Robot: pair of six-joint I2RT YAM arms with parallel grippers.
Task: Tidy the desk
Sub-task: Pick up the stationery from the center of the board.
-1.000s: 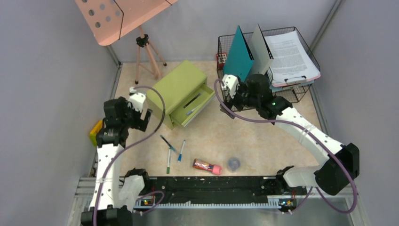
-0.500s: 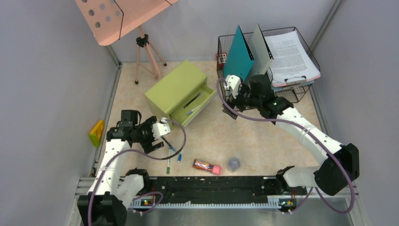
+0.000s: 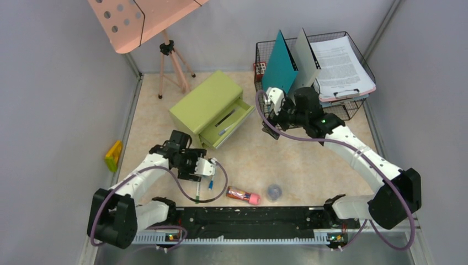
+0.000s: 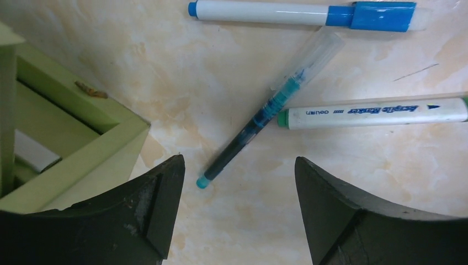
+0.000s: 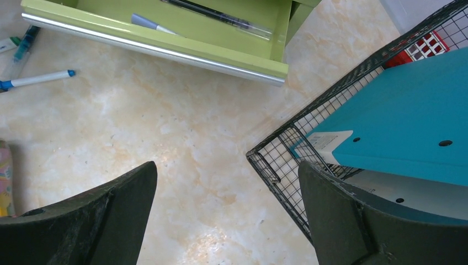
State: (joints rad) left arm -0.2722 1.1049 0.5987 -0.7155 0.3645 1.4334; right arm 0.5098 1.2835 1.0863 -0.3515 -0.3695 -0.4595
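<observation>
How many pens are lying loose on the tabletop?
3, all by the left gripper: a blue-capped marker, a clear teal pen, and a green marker beside it. Others may be hidden.

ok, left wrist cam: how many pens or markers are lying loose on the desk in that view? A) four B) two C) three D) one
C: the left wrist view shows a blue-capped marker, a clear teal-ink pen and a green-ended marker on the desk, just ahead of the open left gripper.
</observation>
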